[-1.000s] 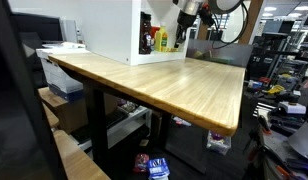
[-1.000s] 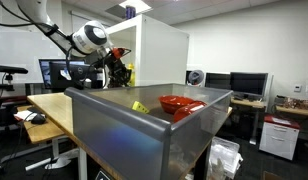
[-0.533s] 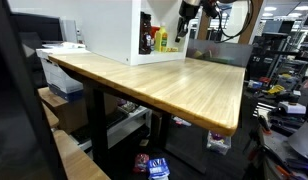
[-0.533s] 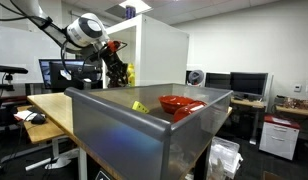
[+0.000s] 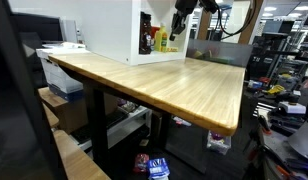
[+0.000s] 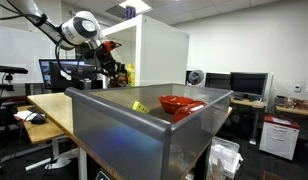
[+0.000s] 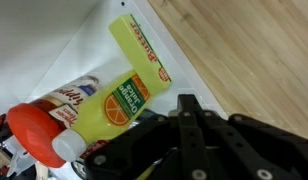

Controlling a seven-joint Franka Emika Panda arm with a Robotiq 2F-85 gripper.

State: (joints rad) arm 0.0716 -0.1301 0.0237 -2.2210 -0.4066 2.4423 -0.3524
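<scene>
In the wrist view, at the far left, a bottle with a red cap is seen against the inner wall of the white cabinet. Just beside it on the right is the yellow juice bottle, with a white cap and an orange fruit on its label; the two bottles seem to touch. Behind the yellow juice bottle, a thin yellow-green box runs along the cabinet's edge. All three are inside the cabinet, at its open side. More to the right, the pincer is closed: its two dark fingers are pressed together and nothing is between them. Its tips are near the bottom of the yellow juice bottle; whether they touch it cannot be told. At the right lies the light wooden desk, which carries the cabinet.

In an exterior view, the pincer hangs in front of the cabinet's open side, level with the bottles. In an exterior view, a grey bin fills the front, with a red bowl in it, well apart from the pincer.
</scene>
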